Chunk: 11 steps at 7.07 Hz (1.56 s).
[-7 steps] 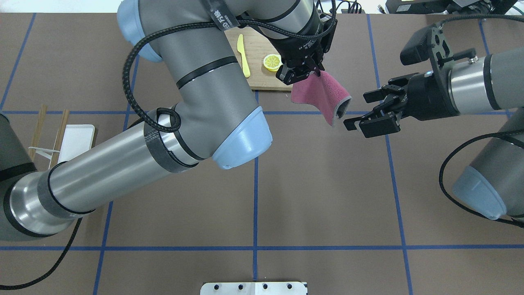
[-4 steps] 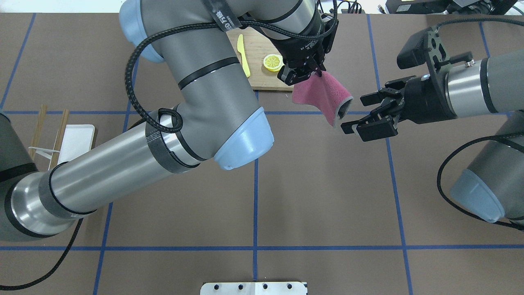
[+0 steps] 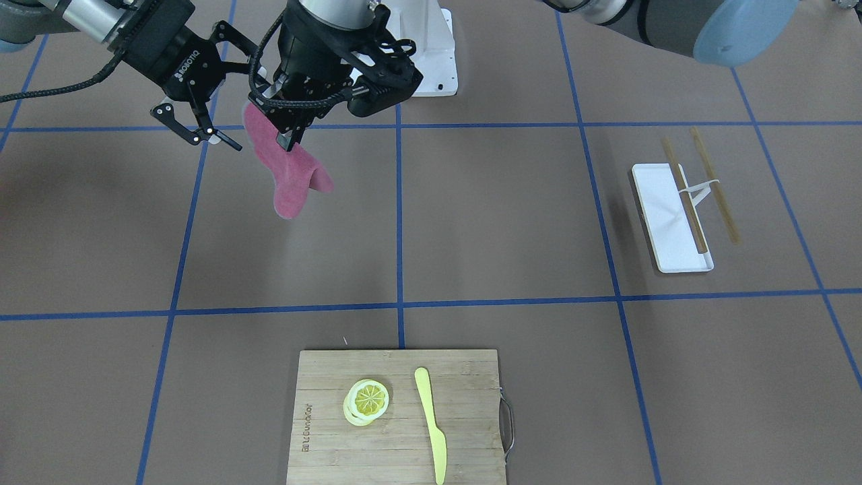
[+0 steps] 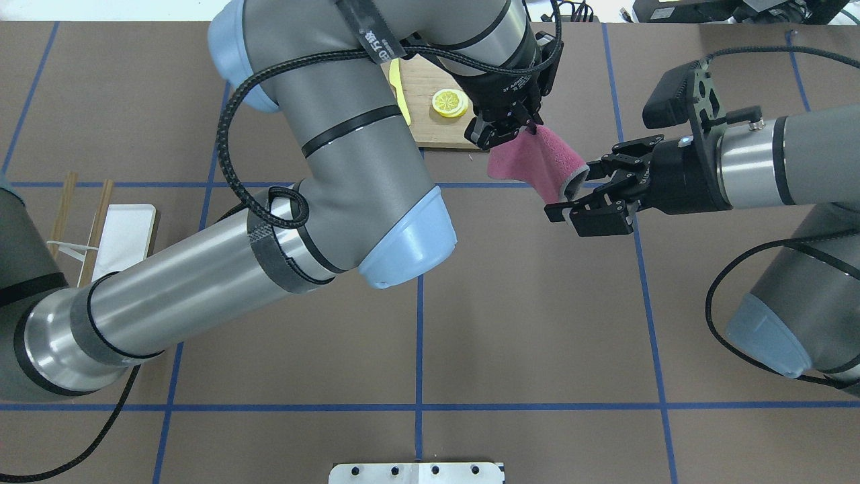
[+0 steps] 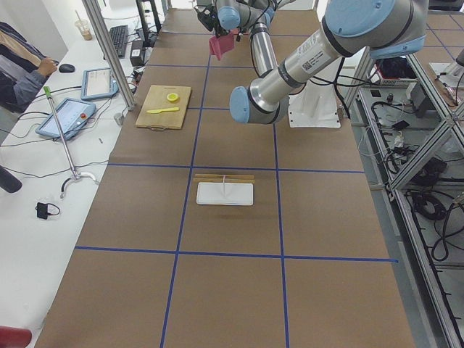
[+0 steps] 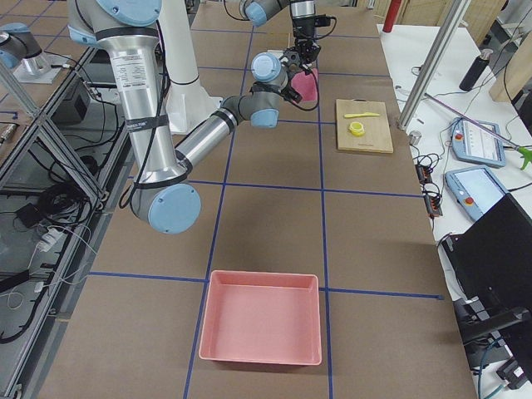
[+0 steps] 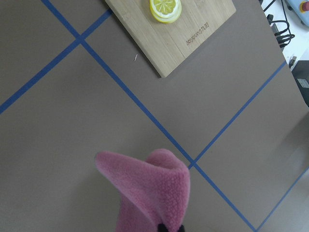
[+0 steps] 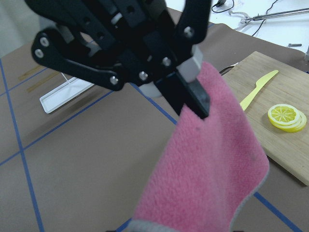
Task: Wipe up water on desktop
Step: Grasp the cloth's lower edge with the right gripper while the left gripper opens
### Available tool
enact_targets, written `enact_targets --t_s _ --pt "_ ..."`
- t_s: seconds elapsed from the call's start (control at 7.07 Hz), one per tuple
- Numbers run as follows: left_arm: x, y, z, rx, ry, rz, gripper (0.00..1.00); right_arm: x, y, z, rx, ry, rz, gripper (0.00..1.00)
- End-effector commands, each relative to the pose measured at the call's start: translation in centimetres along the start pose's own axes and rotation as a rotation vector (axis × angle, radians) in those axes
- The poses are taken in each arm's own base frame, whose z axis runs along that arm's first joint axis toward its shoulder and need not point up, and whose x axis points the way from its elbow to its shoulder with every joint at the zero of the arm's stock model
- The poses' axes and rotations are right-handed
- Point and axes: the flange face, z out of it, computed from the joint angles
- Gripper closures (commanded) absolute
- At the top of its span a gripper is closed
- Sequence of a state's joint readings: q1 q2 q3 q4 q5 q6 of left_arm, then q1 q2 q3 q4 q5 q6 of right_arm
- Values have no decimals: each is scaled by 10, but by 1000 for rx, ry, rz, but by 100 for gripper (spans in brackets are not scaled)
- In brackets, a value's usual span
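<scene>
Right fingers (image 4: 594,216), spread apart, have neared the pink cloth (image 4: 537,161) clamped in left fingers (image 4: 494,131) above the desktop (image 4: 537,302).

flat matte brown desktop (image 4: 537,302), split into big rectangles by thin blue tape lines. a pink cloth (image 4: 537,165) hangs folded above it, just beside the board (image 4: 440,131), pinched at its top corner by the left gripper (image 4: 500,133).

Robotics lab; taped desktop (image 5: 232,290), aluminium frames (image 5: 109,54), operator tablets (image 5: 65,117)
</scene>
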<state>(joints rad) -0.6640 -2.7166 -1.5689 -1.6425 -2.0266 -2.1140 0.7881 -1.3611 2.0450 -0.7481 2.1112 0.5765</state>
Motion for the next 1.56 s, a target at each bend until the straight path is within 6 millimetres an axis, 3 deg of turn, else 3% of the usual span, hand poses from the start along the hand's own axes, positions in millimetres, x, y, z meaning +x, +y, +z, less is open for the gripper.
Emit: enact_targets --t_s 0.0,0.14,0.42,0.71,0.99,1.13,1.41 --pt "-1 3 2 -4 -3 -5 100 1 -1 1 19 16 -1 16" --pt "-2 6 4 -9 -5 -5 100 2 -1 1 22 20 -1 17" --pt "-2 8 3 -13 -1 -2 100 2 -2 1 23 21 0 31" --pt "-2 8 4 -13 -3 -2 100 2 -1 1 23 21 22 59" --pt "-3 8 5 -13 -5 1 100 2 -2 1 24 20 21 94" --pt "-4 8 5 -13 -5 7 100 2 -2 2 23 21 22 100" --pt "-4 9 3 -20 2 21 100 4 1 2 19 24 25 100"
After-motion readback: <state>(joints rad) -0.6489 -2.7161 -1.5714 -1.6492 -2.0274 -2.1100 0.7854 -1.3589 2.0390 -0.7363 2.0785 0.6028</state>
